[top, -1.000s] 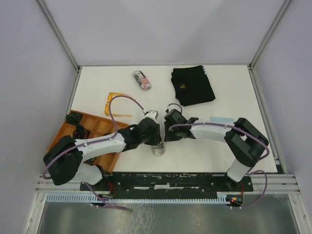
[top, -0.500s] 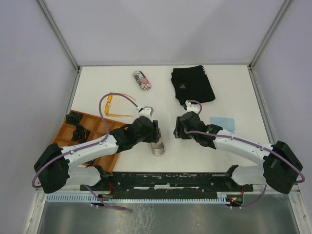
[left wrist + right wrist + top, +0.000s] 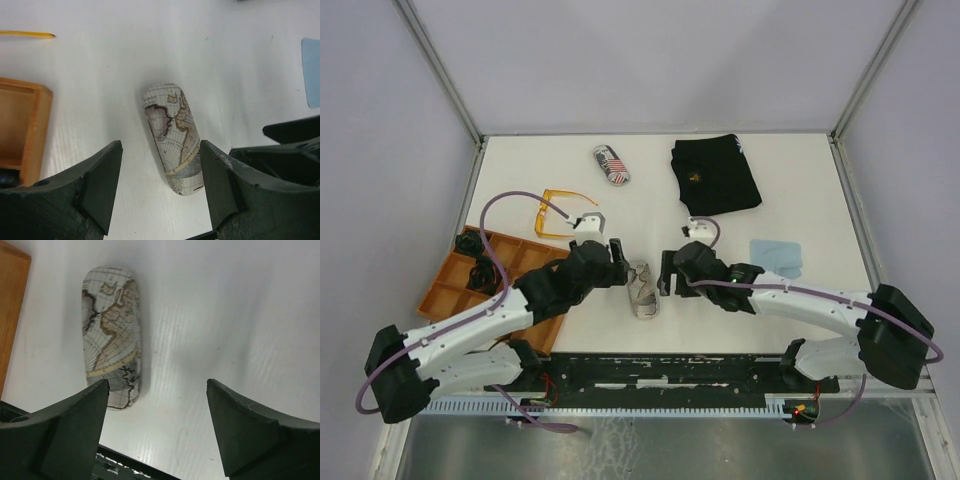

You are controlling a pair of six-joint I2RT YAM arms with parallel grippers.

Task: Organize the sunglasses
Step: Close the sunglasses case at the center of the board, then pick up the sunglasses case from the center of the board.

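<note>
Orange sunglasses (image 3: 558,212) lie loose on the counter (image 3: 820,180), not put away yet; the left gripper (image 3: 160,150) and right gripper (image 3: 157,385) hang open by the map case (image 3: 642,288).

Oval case (image 3: 642,288) lies between left gripper (image 3: 619,264) and right gripper (image 3: 666,273)

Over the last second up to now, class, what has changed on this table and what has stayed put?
The left pincer and right pincer opened and backed apart, leaving the map-printed glasses case lying free between them. The orange sunglasses, flag-print case and tray stayed put.
</note>
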